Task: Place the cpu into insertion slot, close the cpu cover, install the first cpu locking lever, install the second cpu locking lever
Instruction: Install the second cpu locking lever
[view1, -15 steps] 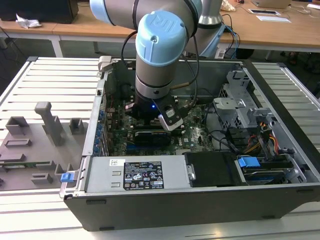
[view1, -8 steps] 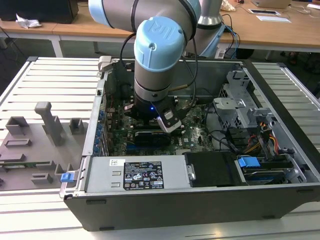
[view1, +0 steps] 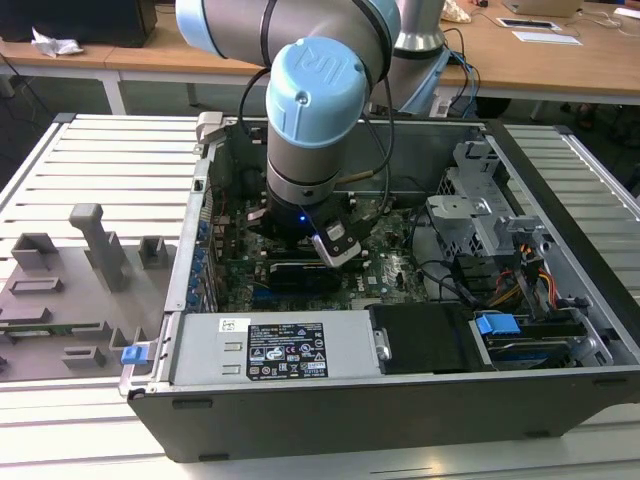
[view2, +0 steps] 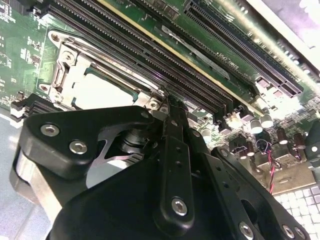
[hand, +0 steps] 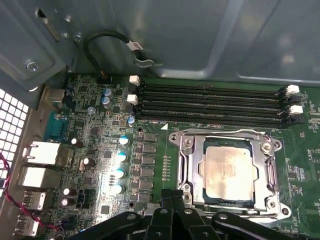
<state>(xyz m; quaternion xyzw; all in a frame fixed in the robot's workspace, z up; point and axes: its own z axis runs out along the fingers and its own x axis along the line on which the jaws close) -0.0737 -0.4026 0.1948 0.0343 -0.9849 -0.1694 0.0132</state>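
Silvery-beige metal shows at the lower right of the first wrist view: the cpu (hand: 227, 171) lies flat inside the insertion slot (hand: 187, 172), and the cpu cover (hand: 265, 172) is folded down around it, its square window framing the chip face. My fingers (hand: 172, 202) rise from the bottom edge of that frame, pressed together into a narrow point, holding nothing, their tips just beside the near left corner of the socket frame. In the second wrist view my gripper (view2: 169, 102) fills the lower half, its black linkages folded in and the fingertips meeting at the corner of the same socket, whose cover (view2: 67, 75) sits at the left of the frame with the pale chip (view2: 105, 90) in its window. Long black memory slots (hand: 210, 102) run across the green motherboard (hand: 100, 150) just above the socket. In the exterior view my arm (view1: 315, 110) reaches down from the upper middle into the open computer case (view1: 330, 400), with the gripper (view1: 300, 235) low over the board near the frame's centre.
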